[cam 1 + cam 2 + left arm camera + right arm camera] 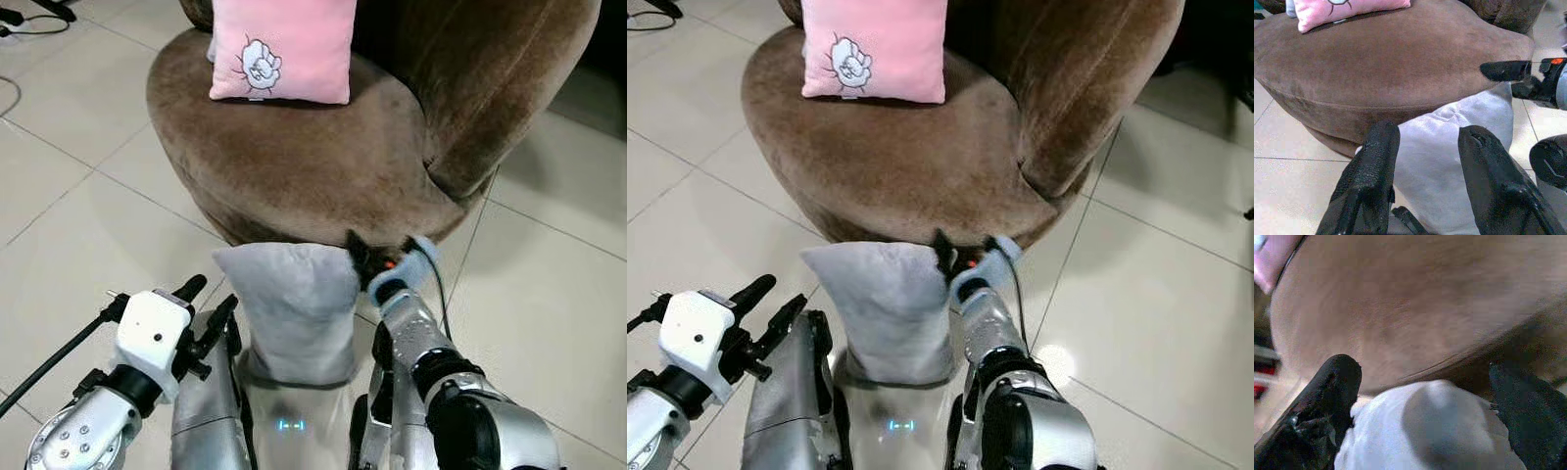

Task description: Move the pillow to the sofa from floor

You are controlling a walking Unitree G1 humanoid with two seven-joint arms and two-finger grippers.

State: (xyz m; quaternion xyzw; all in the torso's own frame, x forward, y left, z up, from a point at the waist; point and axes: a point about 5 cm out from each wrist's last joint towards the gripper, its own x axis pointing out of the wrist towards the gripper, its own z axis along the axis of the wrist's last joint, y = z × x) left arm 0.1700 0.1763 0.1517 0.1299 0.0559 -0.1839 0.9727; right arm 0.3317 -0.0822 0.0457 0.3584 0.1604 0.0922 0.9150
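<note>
A grey pillow [294, 304] stands upright just in front of the brown sofa [313, 157], between my two arms. My right gripper [377, 257] is at its top right corner, close under the seat's front edge. In the right wrist view the pillow corner [1430, 431] bulges between the two black fingers [1332, 391], which are spread open around it. My left gripper [208, 299] hangs open beside the pillow's left side, apart from it. The left wrist view looks past its spread fingers [1376, 166] at the grey pillow [1449, 147].
A pink pillow [282, 49] with a white drawing leans at the back of the sofa seat. The sofa's backrest [490, 78] rises on the right. Pale floor tiles [69, 215] lie on both sides. Black cables [29, 20] lie at the far left.
</note>
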